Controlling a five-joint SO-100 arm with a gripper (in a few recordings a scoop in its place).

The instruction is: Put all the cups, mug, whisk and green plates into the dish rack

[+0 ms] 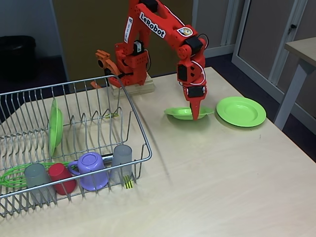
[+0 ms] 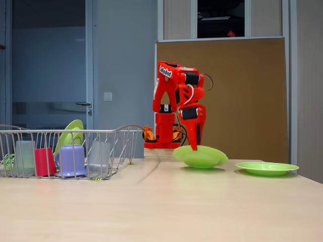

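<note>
An office or institutional room doubling as a robotics test space: the orange arm (image 1: 163, 39) marked "LeRobot" is fixed to a wooden block on a pale laminate table (image 1: 212, 182), not on a kitchen counter. Behind the gripper (image 2: 195, 147) stands a brown partition board (image 2: 237, 96), with a grey door with a lever handle (image 2: 50, 75) and a wall switch (image 2: 108, 96) off to the gripper's left in that fixed view. Right of the gripper in the other fixed view are grey cabinet fronts (image 1: 266, 34) and a second desk's corner (image 1: 301, 49), with dark carpet (image 1: 296, 128) beneath.
</note>
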